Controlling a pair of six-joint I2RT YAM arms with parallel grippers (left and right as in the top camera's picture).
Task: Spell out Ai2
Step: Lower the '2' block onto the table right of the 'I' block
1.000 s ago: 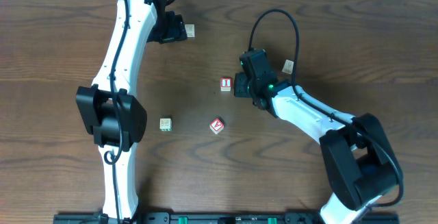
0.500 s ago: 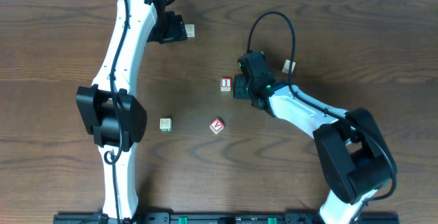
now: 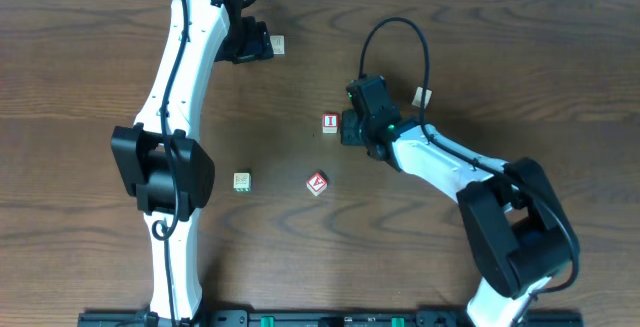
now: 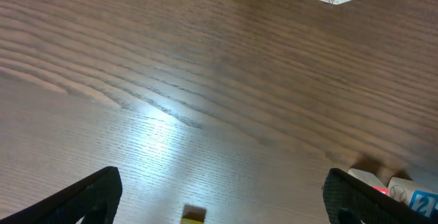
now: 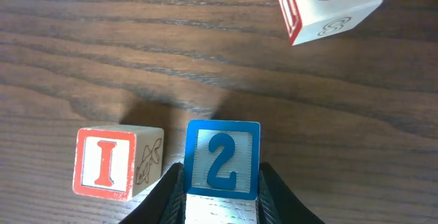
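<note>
beside the i block (image 5: 109,164), the right tool (image 5: 221,186) grips the 2 block (image 5: 222,157) by its flat sides; seemingly light, stiff.

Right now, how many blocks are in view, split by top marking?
Red letter blocks: 2, the I block and the A block
Blue number blocks: 1, the 2 block
other blocks, tops unreadable: 3
Total: 6

Even light, glare on table (image 4: 154,118)
</note>
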